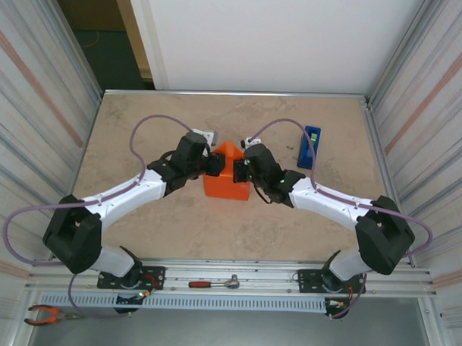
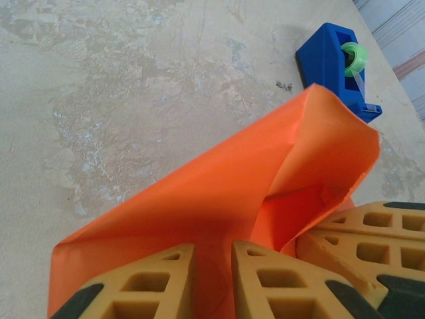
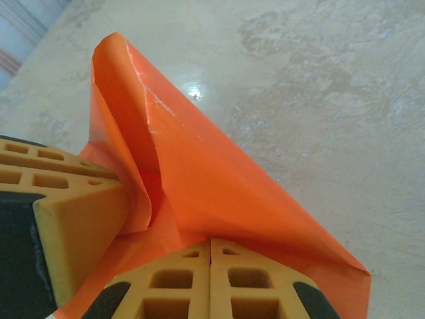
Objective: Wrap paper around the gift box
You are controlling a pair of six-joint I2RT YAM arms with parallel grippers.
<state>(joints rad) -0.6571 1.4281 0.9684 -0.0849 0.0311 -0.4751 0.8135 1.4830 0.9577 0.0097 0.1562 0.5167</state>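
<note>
In the middle of the bench [image 1: 141, 132]: the paper [image 1: 224, 186], bright orange, folded up into a block shape with a pointed flap on its far side.
Left hand [image 2: 212, 249]: almost closed, with the paper only showing behind the narrow gap between its fingers.
Right hand [image 3: 211, 242]: fully closed, fingers pressed together against the paper; whether a sheet is between them I cannot tell.
Both hands: at the raised flap, one from each side, very near each other.
Tape dispenser [image 1: 309, 147]: blue, on the right part of the bench, apart from the paper.
</note>
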